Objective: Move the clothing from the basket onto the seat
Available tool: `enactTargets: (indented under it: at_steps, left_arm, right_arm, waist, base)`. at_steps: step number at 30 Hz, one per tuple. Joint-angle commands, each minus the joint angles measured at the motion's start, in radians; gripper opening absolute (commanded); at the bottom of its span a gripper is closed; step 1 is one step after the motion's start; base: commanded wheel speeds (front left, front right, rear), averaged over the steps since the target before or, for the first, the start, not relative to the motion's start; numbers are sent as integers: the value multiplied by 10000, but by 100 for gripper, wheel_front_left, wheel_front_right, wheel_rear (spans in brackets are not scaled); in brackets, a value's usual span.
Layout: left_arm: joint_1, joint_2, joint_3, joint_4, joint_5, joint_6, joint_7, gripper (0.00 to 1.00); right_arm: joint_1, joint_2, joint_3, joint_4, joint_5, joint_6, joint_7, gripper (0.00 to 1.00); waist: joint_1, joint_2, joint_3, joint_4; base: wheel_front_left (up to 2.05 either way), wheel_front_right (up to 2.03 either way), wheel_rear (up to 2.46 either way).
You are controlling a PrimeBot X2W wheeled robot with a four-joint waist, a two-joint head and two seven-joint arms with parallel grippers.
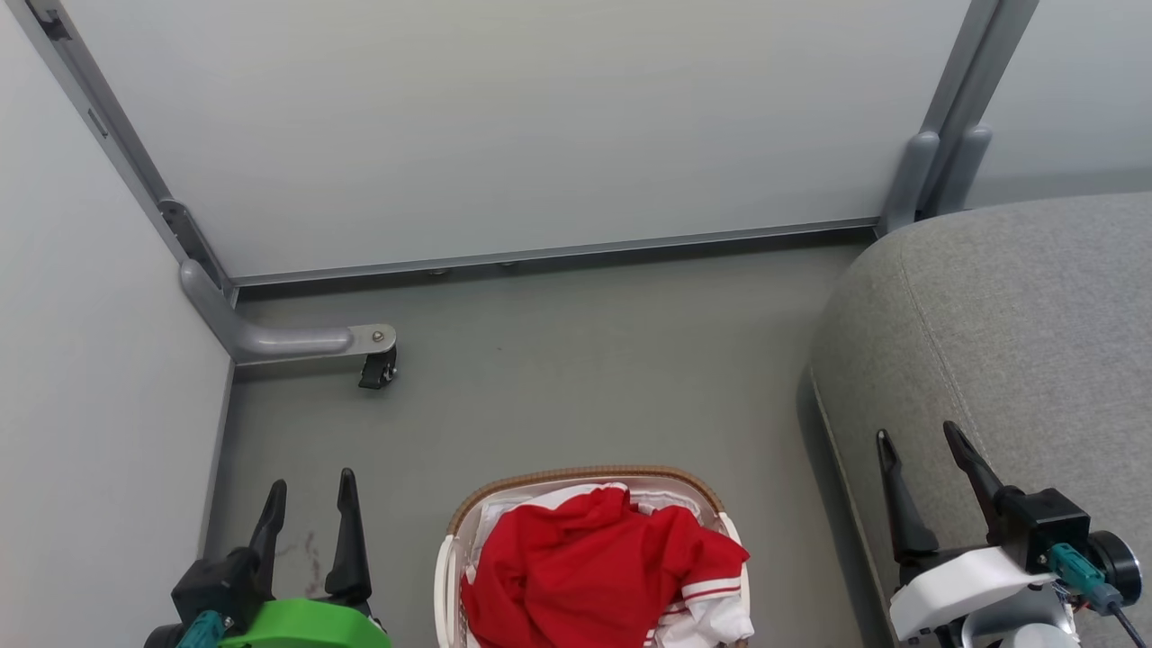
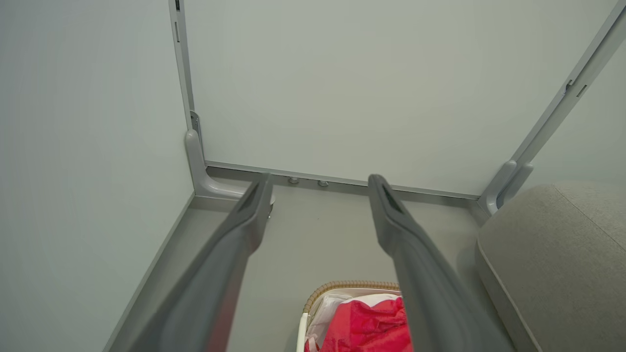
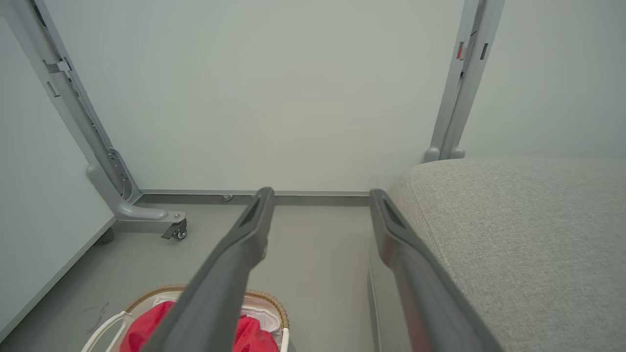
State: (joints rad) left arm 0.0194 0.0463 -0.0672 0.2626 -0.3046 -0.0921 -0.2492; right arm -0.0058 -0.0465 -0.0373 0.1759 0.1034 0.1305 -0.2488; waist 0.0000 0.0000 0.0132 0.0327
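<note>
**Head view.**
- Item: the clothing [image 1: 585,567], bright red with white striped cuffs. It is heaped in the basket [image 1: 585,471], which stands on the grey floor [image 1: 585,360] at bottom centre, between your two arms.
- Destination: the seat [image 1: 1017,315], grey upholstery, to the right of the basket, near it but apart. The part you can see is bare.
- Left gripper [image 1: 312,481]: lower left, fingers spread, holding nothing, over the floor beside the basket.
- Right gripper [image 1: 918,434]: lower right, fingers spread, holding nothing, over the seat's near edge.

**Left wrist view.** The fingers stand parted with nothing between them. The basket's woven rim and the red heap sit at the bottom edge, partly behind one finger. A corner of the seat shows at right.

**Right wrist view.** The fingers stand parted and empty. The basket with its red contents is at lower left, and the seat runs along the right.

**Handling note (judgement).** Expect the clothing to be light, limp and easily bunched. It will likely drape and trail on lifting, and a sleeve may drag over the rim. Take hold at the raised fold on top of the heap, pinching deep into the red cloth. Keep clear of the white liner [image 1: 490,522], or it may come up too. No garment has yet reached the seat.
</note>
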Motion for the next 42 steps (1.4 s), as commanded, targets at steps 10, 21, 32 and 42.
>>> enactTargets:
  at_steps: [10, 21, 32, 42]
  left_arm:
    - [129, 69, -50, 189, 439, 9, -171, 100]
    - [141, 68, -52, 229, 408, 15, -171, 100]
    - [100, 68, -103, 260, 430, -12, -171, 100]
    - [-798, 67, -517, 385, 781, -124, -171, 100]
  right_arm:
    - [145, -64, 12, -27, -541, 2, -179, 100]
    - [147, -64, 4, -38, -540, 1, -179, 100]
    - [113, -64, 7, -129, -500, 1, -179, 100]
    - [-482, -63, -49, -360, -552, -1, -178, 100]
  waist:
    - [0, 0, 28, 12]
    - [0, 0, 38, 7]
    - [0, 0, 131, -22]
    - [0, 0, 1210, -228]
  base:
    - [0, 0, 0]
    - [0, 0, 0]
    - [0, 0, 0]
    - [0, 0, 0]
